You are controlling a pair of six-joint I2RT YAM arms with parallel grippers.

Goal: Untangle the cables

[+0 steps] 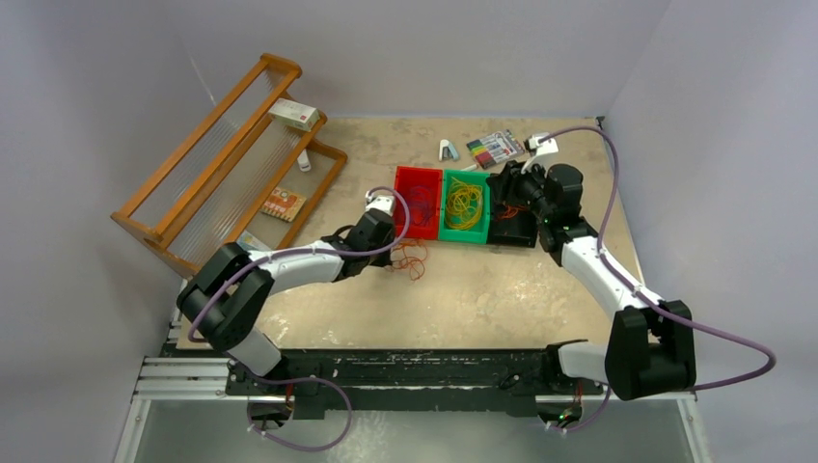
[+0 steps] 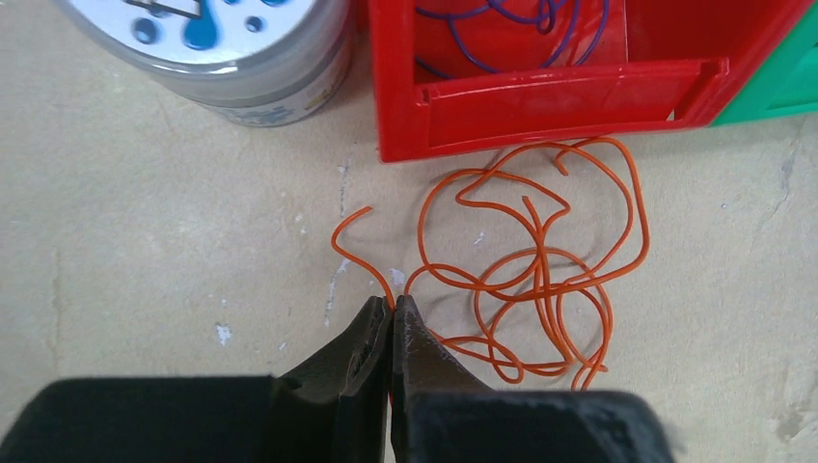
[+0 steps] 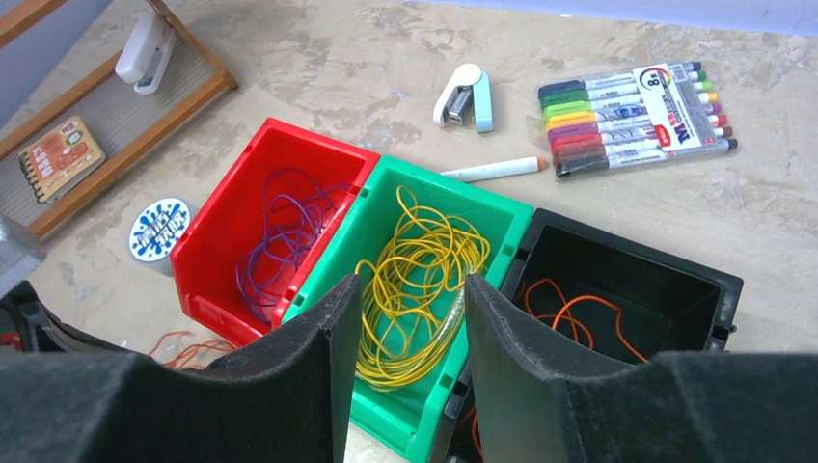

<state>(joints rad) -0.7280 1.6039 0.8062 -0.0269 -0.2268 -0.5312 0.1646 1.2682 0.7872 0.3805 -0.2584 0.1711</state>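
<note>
The bench [image 1: 482, 299] is a pale, scuffed surface filling the middle of the overhead view, with a wooden rack [image 1: 222, 154] at its upper left. Three bins sit side by side just above centre: a red bin [image 3: 217, 241], a green bin [image 3: 449, 190] and a black bin [image 3: 641, 243], their walls touching.

The orange cables [image 2: 536, 275] on the bare bench are a loose tangle of very thin wire, several overlapping loops crossing one another. In the left wrist view they lie right of centre, just below the red bin's front wall. One free end curls off to the left. The left fingers [image 2: 362, 352] are pressed together on a strand at the tangle's left edge, at the lower middle of that view.

In the right wrist view, purple cables [image 3: 280, 227] coil inside the red bin, yellow cables [image 3: 424, 270] heap in the green one, and a few more orange strands [image 3: 579, 309] lie in the black one. The right fingers [image 3: 299, 386] stand partly open over the green bin, holding nothing.

A marker pack [image 3: 637, 111], a stapler [image 3: 468, 96] and one loose marker [image 3: 492, 171] lie at the upper right there. A round tin [image 3: 159, 229] stands left of the red bin.
</note>
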